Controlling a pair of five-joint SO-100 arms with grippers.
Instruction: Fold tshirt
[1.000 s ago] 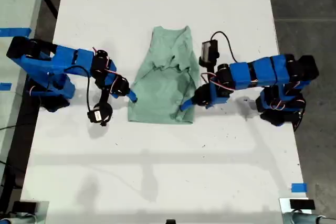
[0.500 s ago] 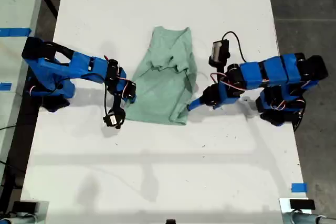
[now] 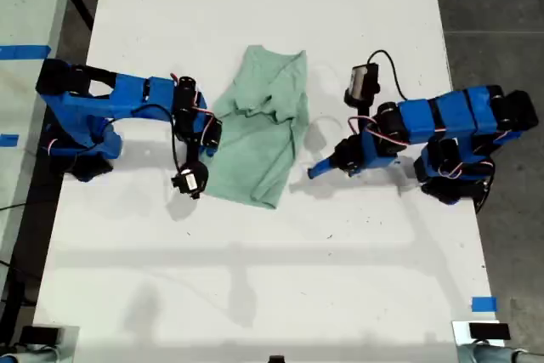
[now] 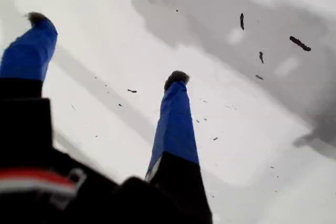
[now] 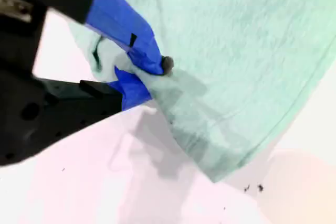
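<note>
My first gripper (image 4: pixel 105 48) has let go, gaping (tshirt (image 3: pixel 259 129) edge pinched, second wrist view shows) by my second gripper (image 5: pixel 152 74).

I am working in what looks like a lab: a white table (image 3: pixel 255 278), blue tape marks (image 3: pixel 483 303), grey concrete floor (image 3: pixel 493 6).

White table (image 3: pixel 272 278) running the height of the exterior view, showing small dark specks. Dark grey floor (image 3: pixel 501 6) lying along the right edge. Blue tape strips: one sitting at lower right (image 3: pixel 484 303), two showing on the pale surface at the far left (image 3: pixel 24 52).
</note>
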